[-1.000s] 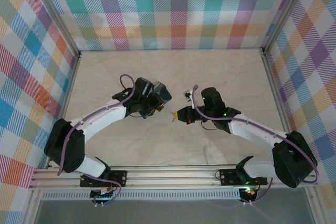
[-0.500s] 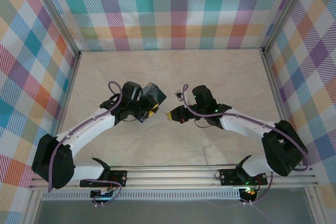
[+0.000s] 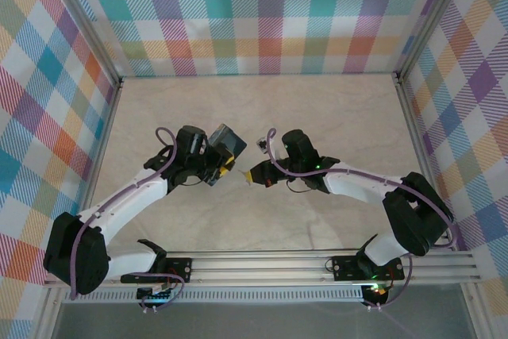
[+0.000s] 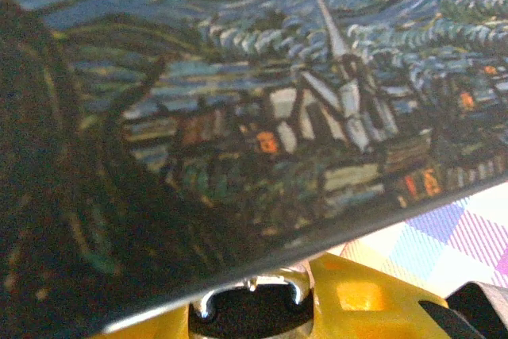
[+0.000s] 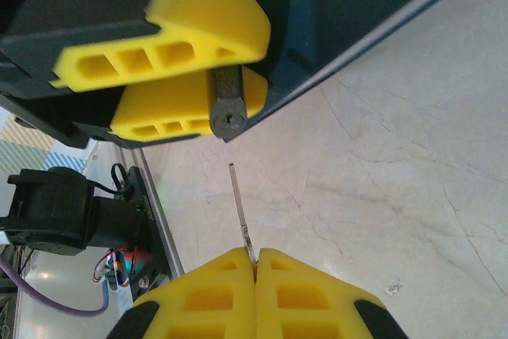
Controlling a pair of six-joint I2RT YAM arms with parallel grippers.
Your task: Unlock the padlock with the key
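Note:
My left gripper [image 3: 225, 167] is shut on the padlock [image 4: 248, 313]. Its dark body sits between the yellow fingers [image 4: 361, 299], and the silver shackle [image 4: 298, 285] runs up against the dark blue swirl-painted box [image 4: 262, 117]. In the right wrist view the padlock's dark end [image 5: 228, 109] pokes out between the left gripper's yellow fingers [image 5: 159, 29], beside the box [image 5: 357, 5]. My right gripper [image 5: 255, 263] is shut on the key [image 5: 238, 204]. The thin blade points up at the padlock's end and stops a short gap below it. Seen from above, the right gripper [image 3: 254, 172] faces the left one closely.
Pale marble tabletop [image 3: 317, 117] lies all around, with plaid walls on three sides. An aluminium rail [image 3: 262, 263] with both arm bases runs along the near edge. A tiny speck [image 5: 393, 285] lies on the table.
Both arms have shifted to the left. The left gripper carried the padlock and box that way, and the right gripper followed with the key, keeping close to it.

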